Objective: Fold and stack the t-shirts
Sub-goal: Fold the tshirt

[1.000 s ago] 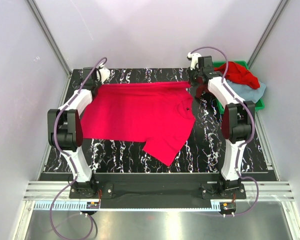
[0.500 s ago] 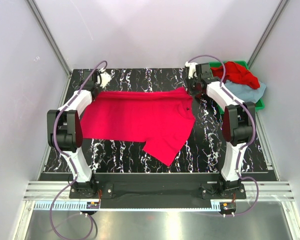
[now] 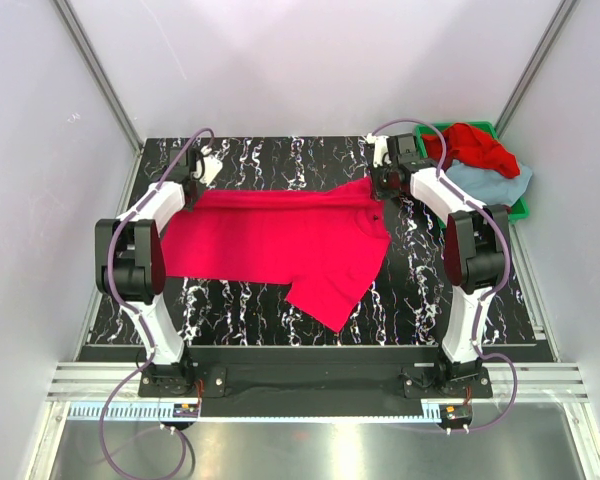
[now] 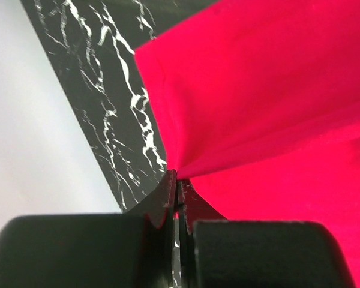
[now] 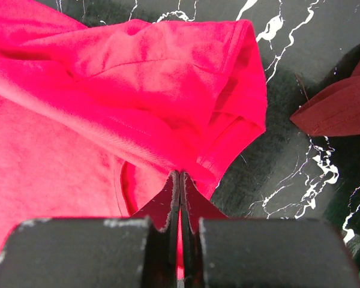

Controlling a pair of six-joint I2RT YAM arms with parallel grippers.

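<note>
A crimson-pink t-shirt (image 3: 280,235) lies spread on the black marbled table (image 3: 280,150), one sleeve pointing toward the near edge. My left gripper (image 3: 194,193) is shut on its far left corner, and the left wrist view shows the cloth (image 4: 276,90) pinched at the tips of the left gripper (image 4: 177,177). My right gripper (image 3: 380,188) is shut on the far right edge by the sleeve; there the right gripper (image 5: 180,175) pinches a doubled fold of the shirt (image 5: 108,90). The far edge is lifted.
A green bin (image 3: 521,207) stands at the back right, holding a brighter red t-shirt (image 3: 475,145) and a light blue-grey t-shirt (image 3: 500,185). A dark maroon fold of cloth (image 5: 339,111) lies right of the held sleeve. Grey walls enclose the table.
Both grippers have drawn the shirt's far edge toward the near side. That edge now lies farther from the table's back than a second ago.
</note>
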